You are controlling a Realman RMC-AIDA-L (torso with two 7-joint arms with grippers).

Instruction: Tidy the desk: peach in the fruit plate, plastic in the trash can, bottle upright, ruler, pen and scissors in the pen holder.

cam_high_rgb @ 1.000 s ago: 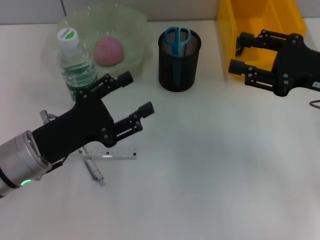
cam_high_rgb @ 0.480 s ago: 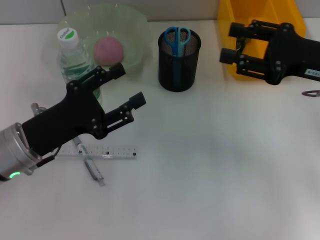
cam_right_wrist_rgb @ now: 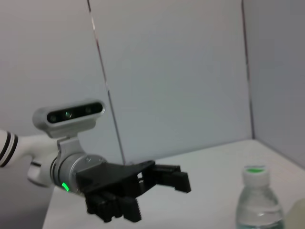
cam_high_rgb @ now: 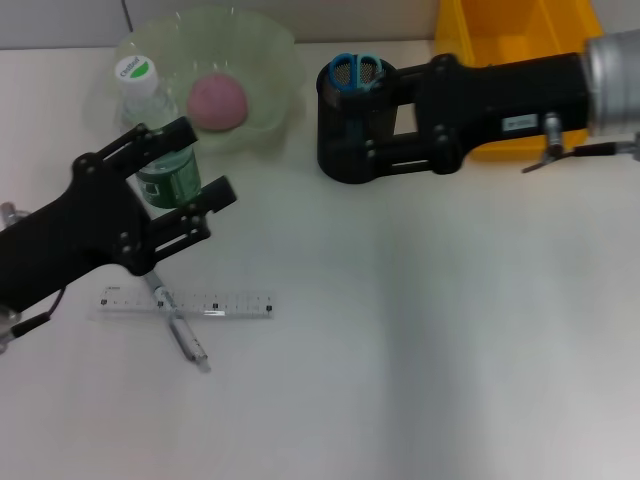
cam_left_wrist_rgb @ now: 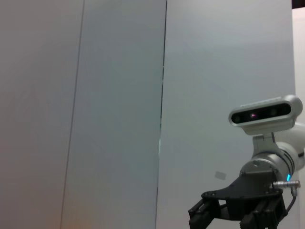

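Pale green fruit plate [cam_high_rgb: 270,60]: pink peach [cam_high_rgb: 217,100]; black mesh pen holder [cam_high_rgb: 340,150]: blue scissors [cam_high_rgb: 355,68]; left gripper [cam_high_rgb: 195,165]: jaws apart; right gripper [cam_high_rgb: 345,125]: jaws part open.

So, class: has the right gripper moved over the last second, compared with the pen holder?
Yes. The right gripper has swung from over the yellow bin toward the robot's left and now sits at the pen holder.
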